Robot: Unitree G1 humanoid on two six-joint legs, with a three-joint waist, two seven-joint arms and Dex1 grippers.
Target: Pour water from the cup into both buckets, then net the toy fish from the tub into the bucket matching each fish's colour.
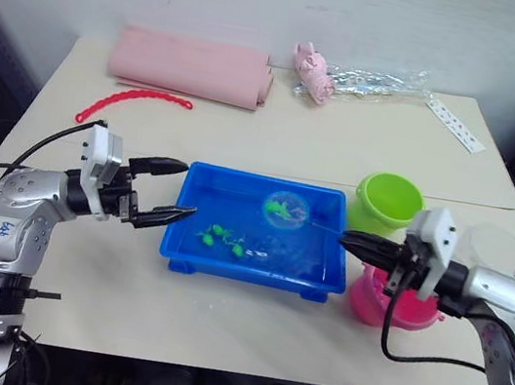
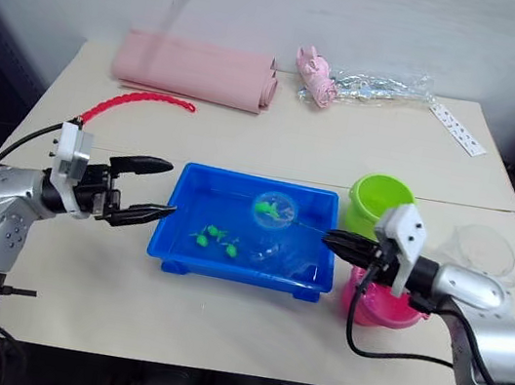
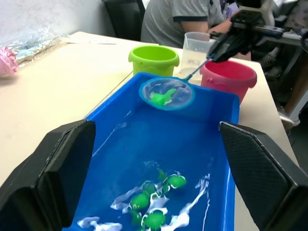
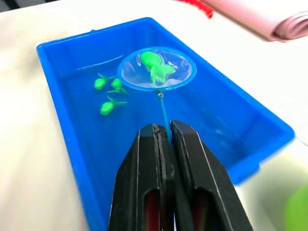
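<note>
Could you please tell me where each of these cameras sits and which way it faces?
Left eye view: on the head, facing forward and down at the table; both arms show.
Right eye view: beside it, same scene.
Left wrist view: on the left wrist, facing along the blue tub towards the green bucket; own open fingers.
Right wrist view: on the right wrist, facing down the net; right tool shut on its stick.
Shared: the tub, the net holding a green fish.

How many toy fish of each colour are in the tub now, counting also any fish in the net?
Green fish loose in the tub: 3
Green fish in the net, held over the tub by the right gripper: 1
Pink fish: 0
Total: 4
</note>
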